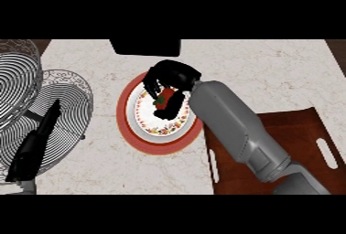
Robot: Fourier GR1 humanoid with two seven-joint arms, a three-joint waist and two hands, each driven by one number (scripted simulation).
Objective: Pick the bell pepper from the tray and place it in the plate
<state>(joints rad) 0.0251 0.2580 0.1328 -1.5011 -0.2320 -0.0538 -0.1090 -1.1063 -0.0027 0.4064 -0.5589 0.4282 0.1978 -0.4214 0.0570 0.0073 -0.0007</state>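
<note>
Bell pepper [164, 98] red, green-topped, seemingly on its side in right hand over plate [145, 130]

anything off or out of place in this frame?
Nothing stands out. The right hand is curled around the red bell pepper over the plate, the brown tray sits flat at right, and the left hand rests over the wire racks.

Over on the left, a wire rack [64, 109] with curved, looping bars sits on the pale marbled tabletop [270, 73], running off the left edge. Up at the far edge, a dark boxy object [145, 46] rests by the tabletop's rim; hard to say what it is from here.
</note>
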